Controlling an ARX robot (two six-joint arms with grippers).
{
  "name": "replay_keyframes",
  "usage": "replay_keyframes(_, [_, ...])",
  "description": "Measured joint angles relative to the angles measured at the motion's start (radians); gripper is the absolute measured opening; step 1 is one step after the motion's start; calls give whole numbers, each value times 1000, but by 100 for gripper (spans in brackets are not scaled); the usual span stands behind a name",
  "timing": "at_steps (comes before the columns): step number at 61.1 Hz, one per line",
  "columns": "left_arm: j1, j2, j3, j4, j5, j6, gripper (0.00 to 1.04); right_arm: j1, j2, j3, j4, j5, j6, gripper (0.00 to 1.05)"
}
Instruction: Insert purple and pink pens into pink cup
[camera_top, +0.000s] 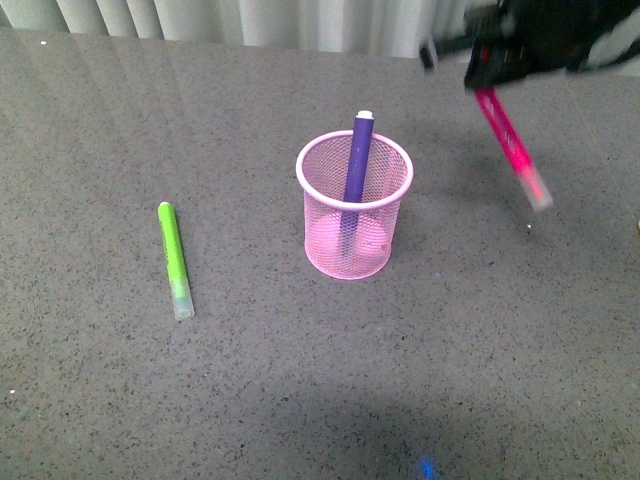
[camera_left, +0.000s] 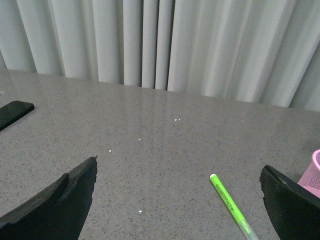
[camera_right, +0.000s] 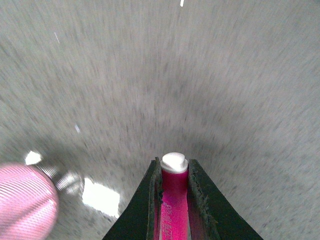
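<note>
Right jaws clench the pink pen near its butt end, left jaws gape empty; light, stiff, probably slick, it suits this high firm pinch.

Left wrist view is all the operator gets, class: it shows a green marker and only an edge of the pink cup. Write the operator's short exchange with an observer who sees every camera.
Operator: Is anything inside the pink cup?
Observer: Yes. The purple pen stands in it, leaning, with its top end above the rim.
Operator: Where is the pink pen?
Observer: The right gripper is shut on it and holds it tilted in the air. In the front view it is to the right of the pink cup, not yet over it.
</note>
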Motion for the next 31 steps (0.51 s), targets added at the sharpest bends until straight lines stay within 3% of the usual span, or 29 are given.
replay_keyframes(10, [0,0,0,0,0,0,97,47,-244,-69,176,-36,118,7])
replay_keyframes(31, [0,0,0,0,0,0,97,156,-251,-205,404,98,454,7])
